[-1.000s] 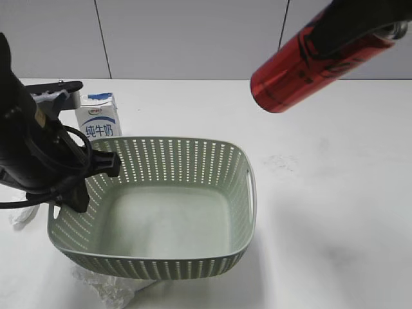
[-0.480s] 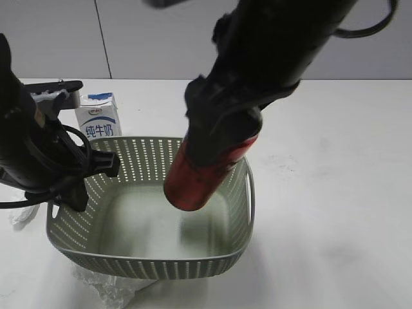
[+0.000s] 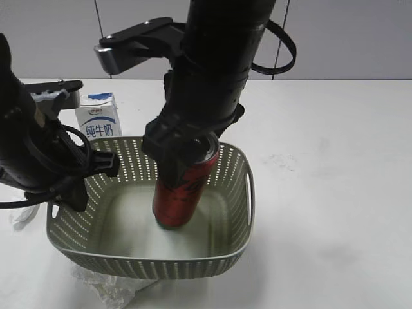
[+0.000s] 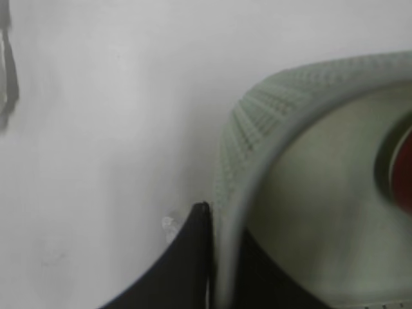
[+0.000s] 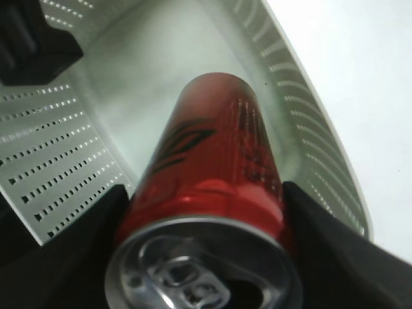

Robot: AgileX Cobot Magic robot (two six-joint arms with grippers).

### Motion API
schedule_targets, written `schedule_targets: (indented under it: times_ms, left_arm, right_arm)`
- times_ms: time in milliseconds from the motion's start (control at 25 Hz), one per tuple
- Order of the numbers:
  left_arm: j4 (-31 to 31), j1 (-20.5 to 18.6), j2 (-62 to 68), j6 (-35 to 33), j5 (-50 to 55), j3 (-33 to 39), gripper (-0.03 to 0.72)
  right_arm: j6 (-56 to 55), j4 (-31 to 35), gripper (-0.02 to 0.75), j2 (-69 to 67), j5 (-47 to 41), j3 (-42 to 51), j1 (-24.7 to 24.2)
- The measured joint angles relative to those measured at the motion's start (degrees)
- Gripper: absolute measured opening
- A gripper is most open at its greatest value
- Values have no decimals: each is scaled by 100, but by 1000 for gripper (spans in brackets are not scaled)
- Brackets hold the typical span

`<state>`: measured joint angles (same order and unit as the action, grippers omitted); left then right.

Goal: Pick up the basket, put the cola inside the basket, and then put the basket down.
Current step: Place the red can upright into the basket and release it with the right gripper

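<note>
The pale green basket (image 3: 151, 261) sits at the front left of the white table. My left gripper (image 3: 87, 174) is shut on its left wall; in the left wrist view the jaws (image 4: 222, 257) pinch the basket rim (image 4: 257, 122). My right gripper (image 3: 187, 151) is shut on the upper part of the red cola (image 3: 183, 193) and holds it nearly upright inside the basket, its base at or just above the floor. In the right wrist view the cola (image 5: 212, 161) fills the space between the jaws (image 5: 203, 219), with the basket wall (image 5: 58, 129) around it. A red edge of the cola (image 4: 404, 174) shows in the left wrist view.
A white-and-blue milk carton (image 3: 98, 119) stands just behind the basket's left corner. Crumpled clear plastic (image 3: 106, 290) lies under the basket's front left corner, and more (image 3: 22, 215) at the far left. The white table (image 3: 335, 193) stretches out to the right.
My right arm swung the cola from high at the upper right down and left into the basket, turning it upright. The left arm and the basket stayed put.
</note>
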<state>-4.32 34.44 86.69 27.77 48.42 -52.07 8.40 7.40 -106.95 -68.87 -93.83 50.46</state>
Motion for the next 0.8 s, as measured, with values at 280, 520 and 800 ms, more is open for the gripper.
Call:
schedule_targets:
  times_ms: [280,520,800]
  left_arm:
    - [14,0,0,0,0,0,-3]
    - [58,0,0,0,12,5,-3]
    - [74,0,0,-1,12,5,-3]
  right_arm:
    - [0,-6,516,-32,0,-11,0]
    - [0,95,612,-32,4,-22,0]
    - [-101,302,617,-32,0,-425,0]
